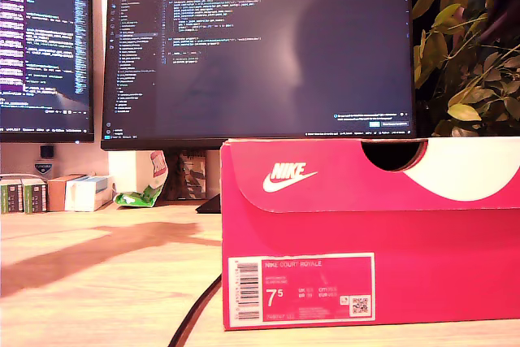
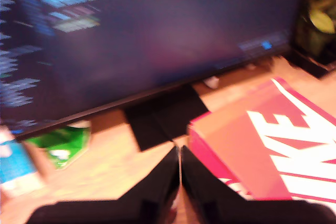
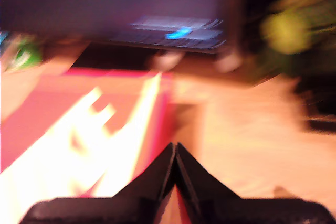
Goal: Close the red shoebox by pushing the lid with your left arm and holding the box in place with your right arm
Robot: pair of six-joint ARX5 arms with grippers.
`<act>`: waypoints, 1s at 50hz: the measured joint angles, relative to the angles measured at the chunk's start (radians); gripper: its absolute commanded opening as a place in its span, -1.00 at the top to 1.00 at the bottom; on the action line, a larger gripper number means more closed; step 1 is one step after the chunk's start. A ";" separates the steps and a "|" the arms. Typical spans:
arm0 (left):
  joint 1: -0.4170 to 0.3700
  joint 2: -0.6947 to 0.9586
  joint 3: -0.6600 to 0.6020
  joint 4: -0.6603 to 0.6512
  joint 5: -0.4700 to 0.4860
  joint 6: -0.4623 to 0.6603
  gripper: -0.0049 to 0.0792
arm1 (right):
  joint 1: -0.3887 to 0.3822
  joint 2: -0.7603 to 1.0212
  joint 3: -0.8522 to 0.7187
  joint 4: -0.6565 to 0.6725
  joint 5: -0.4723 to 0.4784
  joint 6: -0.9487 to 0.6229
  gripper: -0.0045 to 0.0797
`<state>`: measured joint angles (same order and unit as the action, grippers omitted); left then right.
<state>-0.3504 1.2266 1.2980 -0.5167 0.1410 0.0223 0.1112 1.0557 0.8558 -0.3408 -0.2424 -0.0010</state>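
Note:
The red shoebox stands on the wooden desk at the exterior view's right, its lid down flat over the box, white logo and size label facing the camera. No arm shows in the exterior view. In the first wrist view my first gripper is shut, hovering above the desk just beside a corner of the lid. In the blurred second wrist view my second gripper is shut, above the lid's edge nearest the plant side.
Two monitors stand behind the box, one stand base close to it. A leafy plant is at the exterior view's right. A green packet, small boxes and a dark cable lie on the desk.

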 measured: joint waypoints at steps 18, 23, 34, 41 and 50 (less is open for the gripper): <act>0.000 0.001 0.000 0.006 0.007 0.000 0.93 | 0.117 0.151 0.000 -0.063 -0.036 0.000 0.92; 0.000 0.001 0.000 0.006 0.007 0.001 0.93 | 0.142 0.202 0.000 -0.065 -0.036 0.000 0.92; 0.000 0.001 0.000 0.004 0.007 0.000 0.93 | 0.177 0.257 0.013 -0.089 -0.036 -0.020 0.92; 0.000 0.001 0.000 -0.001 0.007 0.001 0.93 | 0.179 0.277 0.024 -0.082 -0.037 -0.031 0.92; 0.000 0.001 0.000 -0.004 0.007 0.000 0.93 | 0.185 0.299 0.024 0.035 -0.006 -0.029 0.92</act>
<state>-0.3508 1.2278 1.2980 -0.5209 0.1482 0.0227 0.2958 1.3548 0.8795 -0.3061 -0.2485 -0.0303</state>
